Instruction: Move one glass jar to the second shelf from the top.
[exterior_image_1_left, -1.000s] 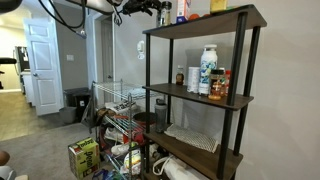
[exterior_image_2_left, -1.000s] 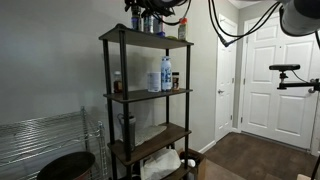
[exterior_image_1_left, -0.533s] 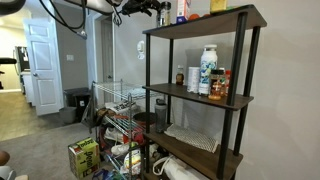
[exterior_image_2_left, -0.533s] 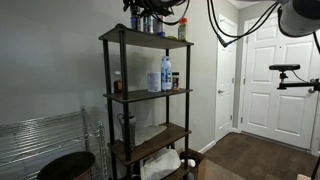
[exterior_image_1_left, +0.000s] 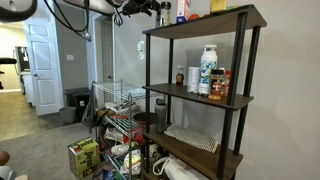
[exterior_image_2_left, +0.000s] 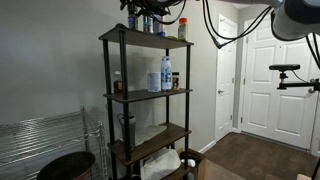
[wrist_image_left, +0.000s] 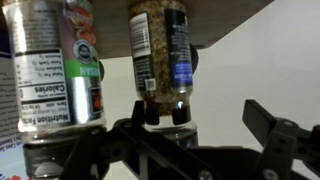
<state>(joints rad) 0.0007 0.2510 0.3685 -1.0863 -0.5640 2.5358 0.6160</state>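
Note:
My gripper (wrist_image_left: 190, 140) is open at the top shelf; its picture stands upside down. Between and just beyond its fingers stands a glass jar (wrist_image_left: 158, 50) with brownish contents, a blue label and a dark lid, not gripped. A second labelled jar (wrist_image_left: 60, 60) stands beside it. In both exterior views the gripper (exterior_image_1_left: 160, 10) (exterior_image_2_left: 145, 14) is at the jars on the topmost board, and the jars are partly hidden by it. The second shelf from the top (exterior_image_1_left: 195, 97) (exterior_image_2_left: 150, 95) is the dark board below.
The second shelf holds a white bottle (exterior_image_1_left: 208, 68), a small dark bottle with an orange label (exterior_image_1_left: 180, 76) and a red-lidded jar (exterior_image_1_left: 217, 85). An orange-capped bottle (exterior_image_2_left: 182, 28) stands on the top board. A wire rack (exterior_image_1_left: 120, 110) and clutter sit by the unit.
The arm's cables have shifted slightly. The gripper stays at the jars on the top shelf and is still open.

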